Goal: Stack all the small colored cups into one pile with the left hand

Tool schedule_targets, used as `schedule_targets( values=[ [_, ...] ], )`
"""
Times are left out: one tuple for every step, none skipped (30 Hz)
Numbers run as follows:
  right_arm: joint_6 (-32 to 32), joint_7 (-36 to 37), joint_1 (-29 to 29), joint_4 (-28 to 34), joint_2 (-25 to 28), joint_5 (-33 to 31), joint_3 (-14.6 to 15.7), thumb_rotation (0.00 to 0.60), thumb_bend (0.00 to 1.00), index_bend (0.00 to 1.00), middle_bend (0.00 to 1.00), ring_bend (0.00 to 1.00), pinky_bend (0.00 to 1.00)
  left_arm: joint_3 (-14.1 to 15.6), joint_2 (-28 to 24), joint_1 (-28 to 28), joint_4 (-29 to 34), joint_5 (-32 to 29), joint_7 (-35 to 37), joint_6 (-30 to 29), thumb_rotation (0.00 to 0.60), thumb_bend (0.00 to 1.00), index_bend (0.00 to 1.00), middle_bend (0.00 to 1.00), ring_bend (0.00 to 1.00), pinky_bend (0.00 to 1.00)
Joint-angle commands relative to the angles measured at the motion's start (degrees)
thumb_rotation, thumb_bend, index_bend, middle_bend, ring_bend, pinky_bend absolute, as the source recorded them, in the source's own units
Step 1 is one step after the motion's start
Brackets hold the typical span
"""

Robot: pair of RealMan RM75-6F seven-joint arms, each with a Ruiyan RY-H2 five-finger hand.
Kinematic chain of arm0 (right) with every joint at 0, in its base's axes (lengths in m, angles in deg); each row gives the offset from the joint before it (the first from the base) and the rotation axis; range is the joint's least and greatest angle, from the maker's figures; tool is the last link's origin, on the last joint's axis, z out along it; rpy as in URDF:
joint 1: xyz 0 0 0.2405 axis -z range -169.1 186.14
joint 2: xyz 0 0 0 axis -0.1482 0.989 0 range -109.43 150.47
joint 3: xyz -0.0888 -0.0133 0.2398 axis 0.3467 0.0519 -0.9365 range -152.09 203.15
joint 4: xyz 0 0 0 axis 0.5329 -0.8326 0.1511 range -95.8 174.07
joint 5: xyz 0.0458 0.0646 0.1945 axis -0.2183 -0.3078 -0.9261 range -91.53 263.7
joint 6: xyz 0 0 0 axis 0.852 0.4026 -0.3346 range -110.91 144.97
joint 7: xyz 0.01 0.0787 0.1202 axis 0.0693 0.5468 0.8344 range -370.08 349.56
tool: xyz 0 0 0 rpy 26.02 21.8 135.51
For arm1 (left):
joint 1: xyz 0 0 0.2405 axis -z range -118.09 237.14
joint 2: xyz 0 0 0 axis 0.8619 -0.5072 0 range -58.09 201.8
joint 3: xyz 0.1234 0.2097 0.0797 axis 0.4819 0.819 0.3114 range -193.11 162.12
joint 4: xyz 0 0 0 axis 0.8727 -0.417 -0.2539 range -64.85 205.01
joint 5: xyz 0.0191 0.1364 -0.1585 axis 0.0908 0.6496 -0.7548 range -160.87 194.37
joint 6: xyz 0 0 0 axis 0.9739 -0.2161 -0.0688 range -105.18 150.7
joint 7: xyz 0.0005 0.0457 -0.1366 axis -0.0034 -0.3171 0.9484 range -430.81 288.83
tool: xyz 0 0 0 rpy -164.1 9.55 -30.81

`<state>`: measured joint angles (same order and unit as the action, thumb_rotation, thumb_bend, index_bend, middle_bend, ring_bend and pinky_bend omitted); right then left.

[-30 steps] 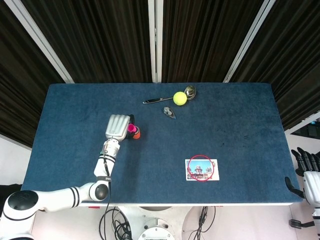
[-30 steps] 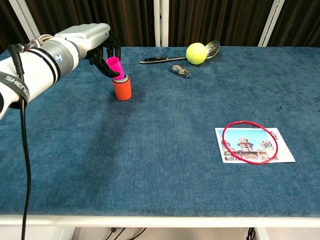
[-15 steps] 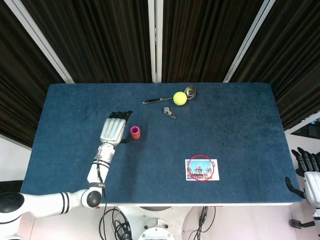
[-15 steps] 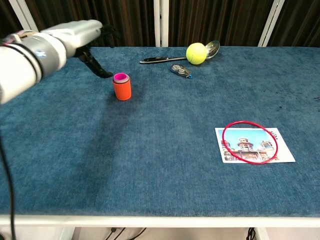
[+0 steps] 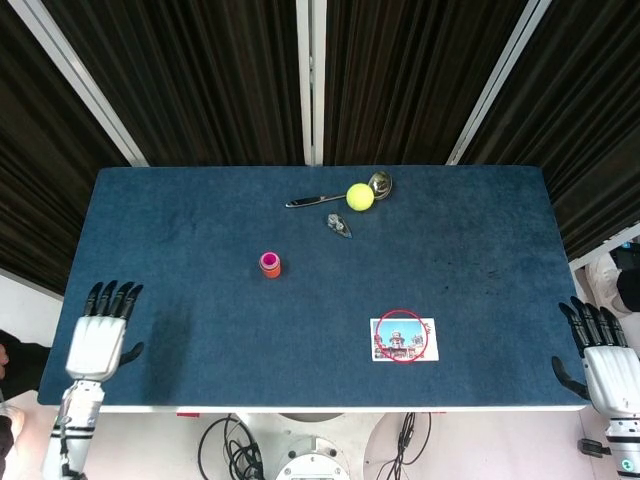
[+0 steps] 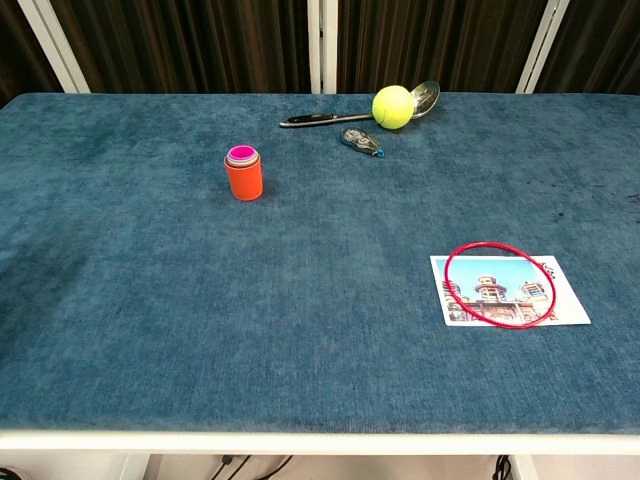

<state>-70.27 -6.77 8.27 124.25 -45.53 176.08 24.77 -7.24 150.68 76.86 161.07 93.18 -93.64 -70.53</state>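
Left of centre on the blue tabletop (image 6: pixel 300 330), the stack of small cups (image 6: pixel 243 174) is standing upright, a pink cup nested in the orange one.

Well apart from it, toward the far edge, a yellow tennis ball (image 6: pixel 393 106) is sitting against a spoon (image 6: pixel 340 116), with a small clear-wrapped item (image 6: pixel 361 141) lying just nearer. Toward the near right, a red ring (image 6: pixel 499 284) is resting on a picture card (image 6: pixel 565 305). Over the near left corner, the left hand (image 5: pixel 98 342) is hovering with fingers spread, holding nothing; off the near right corner, the right hand (image 5: pixel 607 362) is likewise hanging wide and empty.
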Motion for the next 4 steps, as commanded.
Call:
schedule_targets(
  values=[
    [0.3, -0.7, -0.2, 0.0, -0.7, 0.2, 0.2, 0.600, 0.33, 0.00, 0.00, 0.00, 0.00, 1.8, -1.0, -4.0, -3.5, 3.4, 1.1, -3.3, 0.600, 0.13, 0.10, 0.07, 0.02, 0.05],
    [0.5, -1.1, -0.3, 0.2, -0.8, 0.3, 0.3, 0.600, 0.33, 0.00, 0.00, 0.00, 0.00, 1.8, -1.3, -4.6, -3.8, 3.9, 1.5, -3.3, 0.600, 0.13, 0.10, 0.07, 0.02, 0.05],
    [0.6, -1.4, -0.3, 0.2, -0.9, 0.4, 0.4, 0.600, 0.33, 0.00, 0.00, 0.00, 0.00, 1.8, -1.5, -4.8, -4.0, 4.3, 1.7, -3.1, 0.600, 0.13, 0.10, 0.07, 0.02, 0.05],
    [0.7, -1.6, -0.3, 0.3, -1.0, 0.5, 0.5, 0.600, 0.33, 0.00, 0.00, 0.00, 0.00, 1.8, -1.7, -5.1, -4.1, 4.6, 1.9, -3.0, 0.600, 0.13, 0.10, 0.07, 0.02, 0.05]
  ],
)
